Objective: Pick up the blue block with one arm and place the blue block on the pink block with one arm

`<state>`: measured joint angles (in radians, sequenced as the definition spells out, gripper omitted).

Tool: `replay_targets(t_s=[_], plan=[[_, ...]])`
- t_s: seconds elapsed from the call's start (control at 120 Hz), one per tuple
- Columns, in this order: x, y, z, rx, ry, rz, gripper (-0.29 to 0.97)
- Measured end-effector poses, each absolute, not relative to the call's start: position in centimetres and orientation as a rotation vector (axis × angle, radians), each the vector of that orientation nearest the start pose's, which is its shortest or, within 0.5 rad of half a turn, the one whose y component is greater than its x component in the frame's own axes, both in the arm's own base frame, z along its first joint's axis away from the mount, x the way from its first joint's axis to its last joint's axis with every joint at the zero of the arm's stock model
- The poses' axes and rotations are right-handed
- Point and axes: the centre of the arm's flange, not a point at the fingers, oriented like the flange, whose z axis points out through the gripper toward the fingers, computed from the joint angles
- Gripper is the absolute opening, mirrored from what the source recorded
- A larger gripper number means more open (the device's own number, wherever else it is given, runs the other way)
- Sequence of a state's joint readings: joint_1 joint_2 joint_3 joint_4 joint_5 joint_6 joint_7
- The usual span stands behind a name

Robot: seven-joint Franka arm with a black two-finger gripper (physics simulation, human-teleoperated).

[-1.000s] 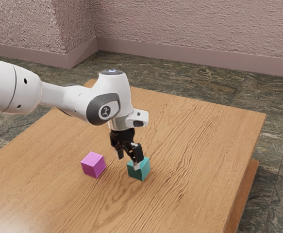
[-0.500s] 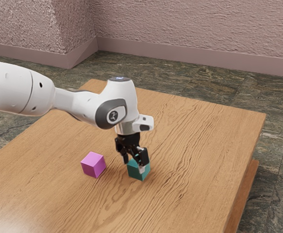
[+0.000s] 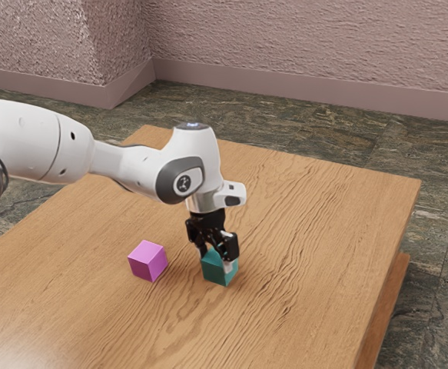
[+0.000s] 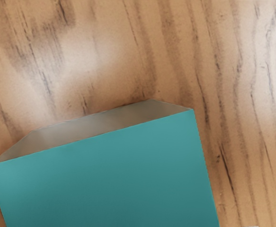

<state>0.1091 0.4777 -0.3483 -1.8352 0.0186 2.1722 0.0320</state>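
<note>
The gripper (image 3: 218, 252) has sunk a little lower than half a second ago and now sits down around the top of the blue block (image 3: 220, 271); whether it grips cannot be told. The block rests on the wooden table (image 3: 323, 231), near the pink block (image 3: 147, 260), on the exterior view's right of it.

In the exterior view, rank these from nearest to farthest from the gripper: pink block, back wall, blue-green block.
1. blue-green block, directly under the gripper.
2. pink block, on the table, toward the exterior view's left.
3. back wall, far behind the table.
</note>
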Motion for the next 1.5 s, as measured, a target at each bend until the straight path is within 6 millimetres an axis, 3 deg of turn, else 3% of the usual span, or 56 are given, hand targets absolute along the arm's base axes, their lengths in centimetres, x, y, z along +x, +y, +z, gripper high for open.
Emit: replay_targets(t_s=[0.55,0.85,0.983,1.283,1.5], plan=[[62.4,-13.6,26.2,-3.234,0.373,0.221,0.5],[62.4,-13.5,26.7,-3.216,0.368,0.205,0.43],[62.0,-13.0,28.3,-3.189,0.379,0.193,0.43],[58.4,-13.7,30.8,-3.128,0.447,0.232,0.39],[56.0,-11.1,34.8,-3.092,0.414,0.174,0.36]])
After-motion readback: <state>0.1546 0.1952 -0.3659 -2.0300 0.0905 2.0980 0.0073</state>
